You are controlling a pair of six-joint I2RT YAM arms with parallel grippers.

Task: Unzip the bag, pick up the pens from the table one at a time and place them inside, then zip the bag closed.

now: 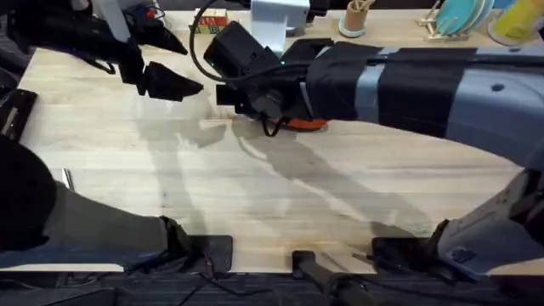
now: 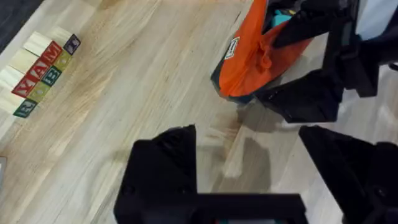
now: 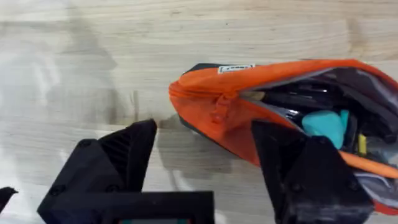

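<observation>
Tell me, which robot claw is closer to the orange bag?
The right gripper. Its open fingers sit right at the bag, over its zipper end. The left gripper hangs open off to the side, over bare table.

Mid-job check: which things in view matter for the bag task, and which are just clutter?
Job:
- bag, unzipped, items inside
- table
- left pincer, open
- right pincer, open, at the bag's end

Clutter:
- lettered blocks
- cup of sticks
- rack of plates
</observation>
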